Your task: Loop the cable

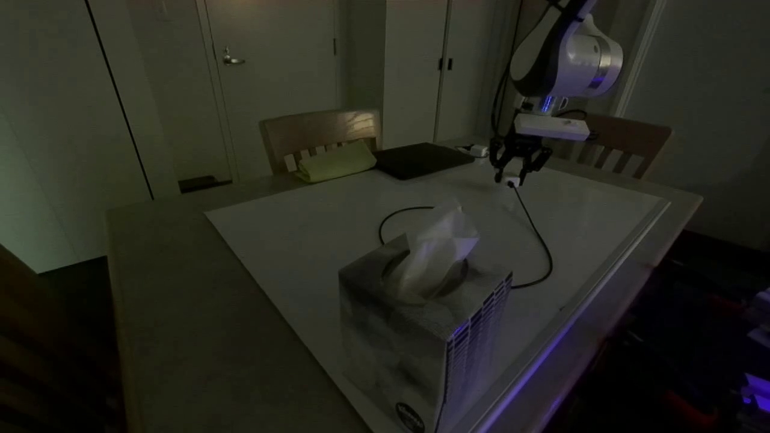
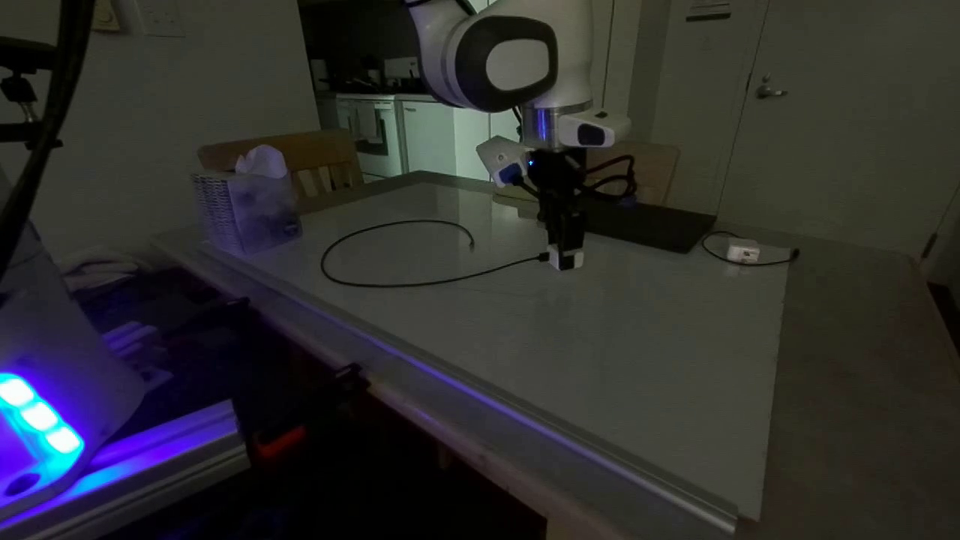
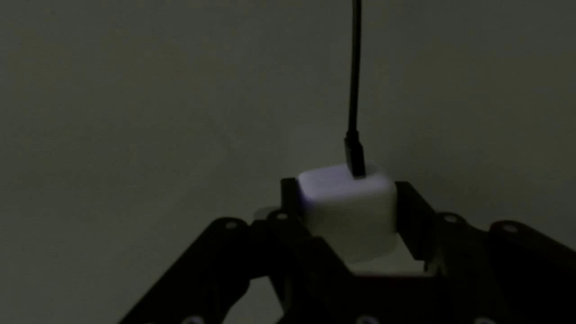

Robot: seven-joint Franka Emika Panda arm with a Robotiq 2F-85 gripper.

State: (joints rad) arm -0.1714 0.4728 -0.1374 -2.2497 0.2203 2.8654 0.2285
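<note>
At the lower end of the one robot arm [image 2: 517, 64], the gripper [image 3: 347, 204] is clamped on one white power adapter [image 3: 348, 225], pinching it by two opposite sides. One black cable [image 3: 355, 67] is plugged into this adapter and runs off over one white board [image 2: 637, 360] on the bench [image 1: 180, 288], bending round in a wide, open curve; its loose end lies apart from the rest. Whether the adapter touches the board, I cannot tell. One tissue box [image 1: 391, 337], with one tissue [image 1: 442, 246] sticking up, stands beside the curve. Farther off lie one black rectangular pad [image 1: 424, 160] and, just beside it, one folded green cloth [image 1: 338, 162]. Near the pad sits a second white adapter [image 2: 742, 250], with a second black cord [image 2: 772, 264] curving round it. Behind the bench, two wooden chairs [image 1: 319, 128] show in an exterior view.
</note>
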